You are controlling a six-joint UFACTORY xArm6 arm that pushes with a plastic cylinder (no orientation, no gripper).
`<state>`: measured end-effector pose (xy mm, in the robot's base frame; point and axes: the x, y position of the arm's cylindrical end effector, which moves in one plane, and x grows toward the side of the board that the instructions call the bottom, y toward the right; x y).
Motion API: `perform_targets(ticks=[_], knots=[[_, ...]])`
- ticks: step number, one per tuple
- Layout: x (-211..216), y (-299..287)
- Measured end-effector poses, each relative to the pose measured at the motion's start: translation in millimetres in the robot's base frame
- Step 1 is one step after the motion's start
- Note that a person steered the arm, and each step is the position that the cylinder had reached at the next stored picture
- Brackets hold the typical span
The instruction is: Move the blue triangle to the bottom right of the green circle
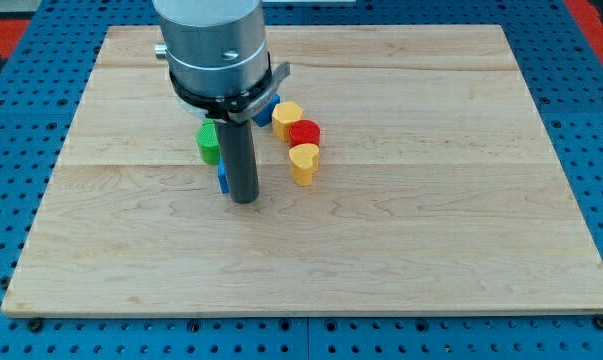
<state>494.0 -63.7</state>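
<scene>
The green circle point(208, 143) stands left of the rod, partly hidden by it. A sliver of a blue block point(222, 179), likely the blue triangle, shows just below and right of the green circle, mostly hidden behind the rod. My tip point(243, 199) rests on the board, touching or right next to that blue block on its right side.
Another blue block point(265, 113) peeks out right of the rod. A yellow block point(287, 119), a red round block point(304, 133) and a yellow heart point(304, 163) sit in a row to the right. The wooden board point(431, 220) lies on a blue pegboard.
</scene>
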Motion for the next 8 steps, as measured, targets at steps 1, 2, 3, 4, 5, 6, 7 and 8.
perform_targets(ticks=[1,2,3,4,5,6,7,8], knots=[[4,-17],[0,-34],[-10,-34],[-13,-23],[-7,-18],[27,5],[35,69],[27,142]])
